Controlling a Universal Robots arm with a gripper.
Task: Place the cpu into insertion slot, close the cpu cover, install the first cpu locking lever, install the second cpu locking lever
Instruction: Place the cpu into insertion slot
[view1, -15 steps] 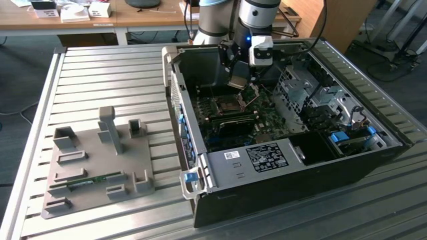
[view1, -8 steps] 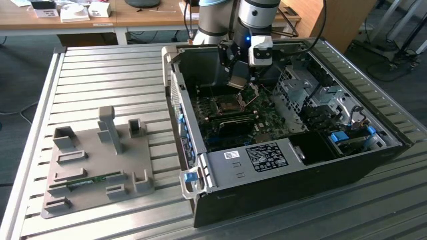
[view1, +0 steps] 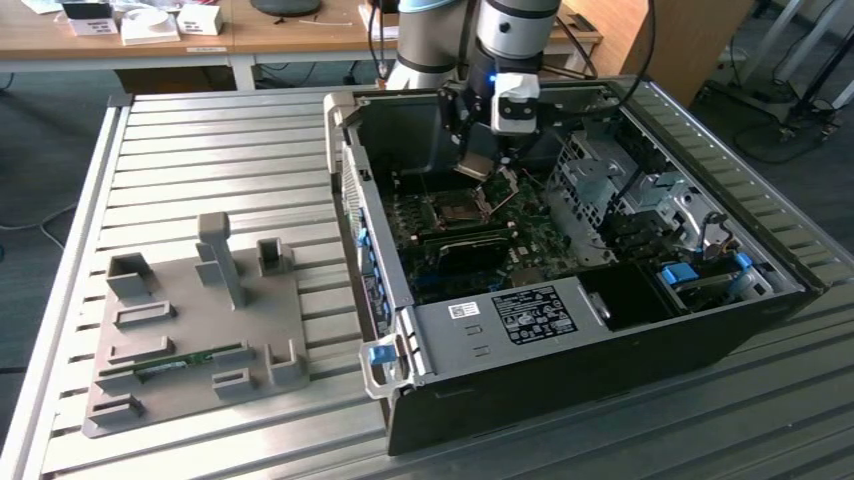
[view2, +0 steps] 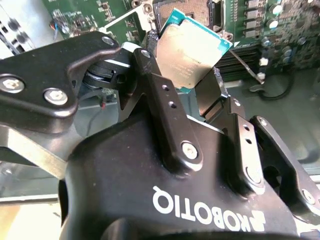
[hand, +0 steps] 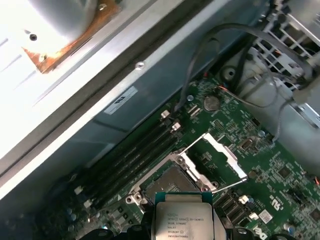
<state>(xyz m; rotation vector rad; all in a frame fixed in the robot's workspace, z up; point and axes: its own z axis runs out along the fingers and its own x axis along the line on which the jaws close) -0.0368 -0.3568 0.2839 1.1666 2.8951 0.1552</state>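
My gripper (view1: 477, 160) hangs inside the open computer case (view1: 561, 330), shut on the cpu (view1: 475, 167), a small square chip with a silvery top. In both wrist views the black fingers (view2: 159, 85) pinch the cpu (view2: 192, 50) (hand: 182, 221) by two opposite edges, and it is held tilted. The insertion slot (view1: 461, 209) (hand: 169, 182) (view2: 187, 7) lies open on the green motherboard just below the chip, a short gap away. The cpu cover (view1: 507, 190) (hand: 220, 152) stands raised on its hinge beside the slot.
Long black memory slots (hand: 135, 157) run beside the socket. Cables (hand: 225, 45) and a metal drive cage (view1: 627, 190) crowd one side of the case. On the slatted metal table (view1: 200, 140), at the exterior view's left, a grey fixture block (view1: 200, 330) holds a memory stick (view1: 174, 368).
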